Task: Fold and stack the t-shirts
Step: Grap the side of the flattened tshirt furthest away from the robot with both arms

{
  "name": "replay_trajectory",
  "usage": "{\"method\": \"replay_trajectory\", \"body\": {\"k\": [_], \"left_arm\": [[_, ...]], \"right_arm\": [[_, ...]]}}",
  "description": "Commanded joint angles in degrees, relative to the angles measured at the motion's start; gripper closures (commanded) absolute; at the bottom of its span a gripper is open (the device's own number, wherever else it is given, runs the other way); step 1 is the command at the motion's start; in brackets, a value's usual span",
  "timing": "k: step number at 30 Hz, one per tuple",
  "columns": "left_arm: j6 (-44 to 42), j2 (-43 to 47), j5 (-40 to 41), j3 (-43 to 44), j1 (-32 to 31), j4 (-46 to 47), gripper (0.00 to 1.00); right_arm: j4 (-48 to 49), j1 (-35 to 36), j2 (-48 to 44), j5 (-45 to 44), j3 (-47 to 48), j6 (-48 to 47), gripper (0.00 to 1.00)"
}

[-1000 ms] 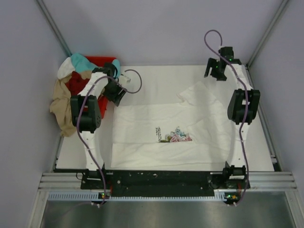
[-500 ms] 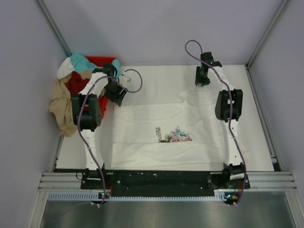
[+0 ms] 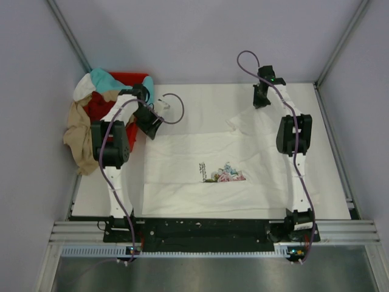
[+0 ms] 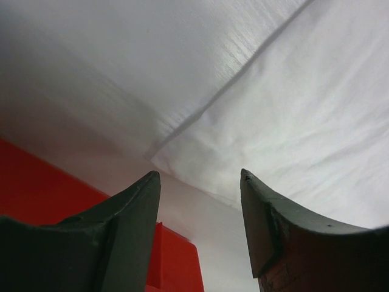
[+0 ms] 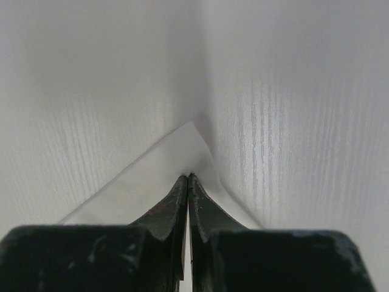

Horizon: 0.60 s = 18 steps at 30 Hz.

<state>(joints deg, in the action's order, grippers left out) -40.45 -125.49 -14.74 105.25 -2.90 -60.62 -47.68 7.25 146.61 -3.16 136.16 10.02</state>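
A white t-shirt with a pink-and-blue flower print lies spread flat on the table. My right gripper is at the shirt's far right sleeve. In the right wrist view its jaws are shut on a corner of the white cloth, which tents up to the tips. My left gripper hovers at the shirt's far left corner, beside the bin. It stands open above the shirt's edge, holding nothing. More t-shirts, teal and tan, hang over the bin.
A red plastic bin stands at the far left corner, and its red wall shows close by the left fingers. Grey walls close in the table on three sides. Both arm bases sit on the black rail at the near edge.
The right gripper has swung left from the far right corner onto the shirt's sleeve and shut on the cloth. The left gripper has shifted only slightly.
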Motion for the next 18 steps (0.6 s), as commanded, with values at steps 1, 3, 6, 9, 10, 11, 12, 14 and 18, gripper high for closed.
{"method": "replay_trajectory", "body": {"k": [1, 3, 6, 9, 10, 11, 12, 14, 18], "left_arm": [[-2.7, 1.8, 2.7, 1.3, 0.1, 1.7, 0.4], [-2.1, -0.5, 5.0, 3.5, 0.1, 0.6, 0.39], [-2.7, -2.9, 5.2, 6.1, 0.1, -2.9, 0.39], [-4.6, -3.2, 4.2, 5.1, 0.0, -3.1, 0.38], [-5.2, -3.2, 4.1, 4.6, 0.0, -3.0, 0.38], [-5.7, -3.4, 4.1, 4.3, 0.0, -2.8, 0.37], [-6.4, -3.5, 4.1, 4.0, -0.1, -2.9, 0.37], [-6.8, -4.3, 5.3, 4.1, -0.1, -2.9, 0.37], [-7.1, -4.9, 6.0, 4.2, -0.2, -3.2, 0.41]], "right_arm": [[5.7, 0.0, -6.2, -1.9, 3.0, -0.4, 1.0], [6.8, -0.4, -6.0, -1.3, 2.9, 1.3, 1.0], [7.3, -0.7, -4.8, -0.6, 2.4, 3.3, 0.97], [7.3, -1.2, -3.7, 2.0, 0.7, 4.6, 1.0], [7.4, -1.4, -3.7, 2.2, -0.2, 4.9, 1.0], [7.5, -1.4, -3.7, 2.3, -0.9, 5.2, 1.0], [7.7, -1.4, -3.8, 2.2, -1.4, 5.4, 1.0], [7.8, -1.5, -3.8, 1.9, -1.3, 6.1, 1.0], [7.7, -1.9, -4.0, 0.3, 0.5, 7.1, 0.44]]}}
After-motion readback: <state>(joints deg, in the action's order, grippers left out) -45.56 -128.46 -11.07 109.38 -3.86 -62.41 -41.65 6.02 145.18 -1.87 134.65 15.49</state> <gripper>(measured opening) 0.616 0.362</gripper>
